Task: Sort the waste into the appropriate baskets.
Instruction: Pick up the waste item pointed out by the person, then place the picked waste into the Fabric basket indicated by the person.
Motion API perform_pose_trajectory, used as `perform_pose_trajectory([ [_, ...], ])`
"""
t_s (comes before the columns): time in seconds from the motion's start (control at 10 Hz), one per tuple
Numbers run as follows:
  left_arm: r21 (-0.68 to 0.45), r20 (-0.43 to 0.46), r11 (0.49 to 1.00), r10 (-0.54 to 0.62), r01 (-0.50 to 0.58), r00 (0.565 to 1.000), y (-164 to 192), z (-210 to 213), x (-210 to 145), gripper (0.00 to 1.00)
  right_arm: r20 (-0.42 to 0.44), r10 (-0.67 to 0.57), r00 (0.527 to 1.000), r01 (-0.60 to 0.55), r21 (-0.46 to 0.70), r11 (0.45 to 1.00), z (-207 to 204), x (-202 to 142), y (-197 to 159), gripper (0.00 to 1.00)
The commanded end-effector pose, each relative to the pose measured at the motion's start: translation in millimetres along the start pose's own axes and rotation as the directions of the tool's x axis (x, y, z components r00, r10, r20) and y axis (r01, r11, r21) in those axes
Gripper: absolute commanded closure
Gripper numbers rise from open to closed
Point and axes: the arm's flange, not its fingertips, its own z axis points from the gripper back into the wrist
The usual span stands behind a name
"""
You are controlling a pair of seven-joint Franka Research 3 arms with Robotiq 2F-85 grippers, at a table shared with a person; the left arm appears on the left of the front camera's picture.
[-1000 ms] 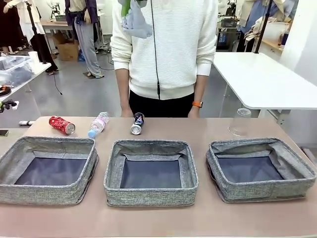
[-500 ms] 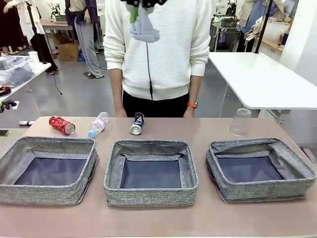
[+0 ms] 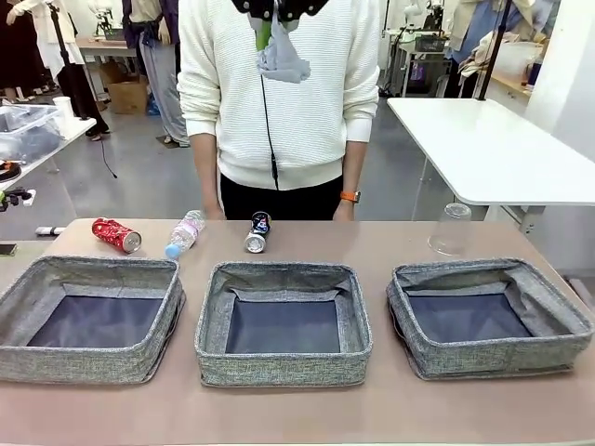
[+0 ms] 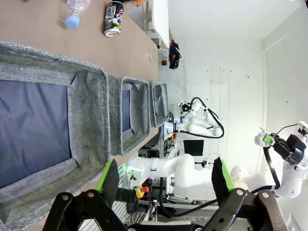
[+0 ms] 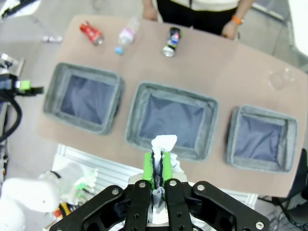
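While the person (image 3: 279, 111) has sidestepped, the left end effector (image 4: 163, 175) hangs released. The right end effector (image 5: 157, 161), clenched on the paper (image 3: 282, 58), has drifted to twelve o'clock, seemingly over the middle basket (image 3: 283, 271), so a drop looks near. Front view cuts off its body, and the cup (image 3: 452, 229) at two o'clock is faint.

This is a lab workroom. A white worktable (image 3: 493, 149) stands far right; a cardboard box (image 3: 127, 96) and loose cable (image 3: 103, 156) lie on the bare grey floor (image 3: 149, 181) far left.
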Motion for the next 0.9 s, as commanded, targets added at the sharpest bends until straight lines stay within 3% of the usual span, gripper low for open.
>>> perform_pose_trajectory([
  [0.0,-0.012,-0.003,1.0,-0.02,0.02,1.0,-0.7,0.1,-0.9,0.0,-0.008,-0.012,1.0,0.012,0.015,1.0,1.6,-0.5,-0.7,0.93],
  [0.8,-0.012,-0.003,1.0,-0.02,0.02,1.0,-0.7,0.1,-0.9,0.0,-0.008,-0.012,1.0,0.012,0.015,1.0,1.6,-0.5,-0.7,0.93],
])
